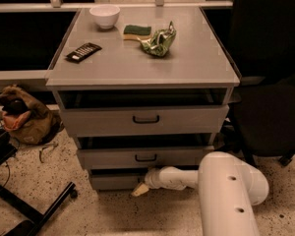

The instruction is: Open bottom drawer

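Nearest the camera, the robot's white arm (pixel 226 191) reaches left, low to the floor, and puts the hand (pixel 140 189) at the front of the bottom drawer (pixel 113 182), about where its handle would be. I cannot tell whether the hand is open, closed or gripping anything. The drawer looks barely out, if at all, so I judge the pull itself remains. Above it are the middle drawer (pixel 113 158) and top drawer (pixel 98 121), then the counter (pixel 137 68) with a white bowl (pixel 104 15).
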`<act>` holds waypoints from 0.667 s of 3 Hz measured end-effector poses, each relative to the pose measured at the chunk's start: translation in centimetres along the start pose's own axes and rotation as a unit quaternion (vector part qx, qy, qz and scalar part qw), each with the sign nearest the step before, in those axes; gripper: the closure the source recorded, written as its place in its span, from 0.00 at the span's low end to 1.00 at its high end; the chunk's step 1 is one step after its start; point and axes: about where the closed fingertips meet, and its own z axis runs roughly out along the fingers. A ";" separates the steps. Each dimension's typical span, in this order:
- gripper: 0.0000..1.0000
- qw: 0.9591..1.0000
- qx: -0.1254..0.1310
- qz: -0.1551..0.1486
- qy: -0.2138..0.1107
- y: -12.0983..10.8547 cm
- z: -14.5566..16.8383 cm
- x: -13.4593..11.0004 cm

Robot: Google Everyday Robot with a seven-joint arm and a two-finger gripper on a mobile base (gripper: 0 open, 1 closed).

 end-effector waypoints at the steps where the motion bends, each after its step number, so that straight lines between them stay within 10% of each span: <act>1: 0.00 1.000 0.004 -0.004 0.005 -0.6 1.2 -0.8; 2: 0.00 1.000 -0.002 -0.009 0.019 -0.7 2.3 -0.7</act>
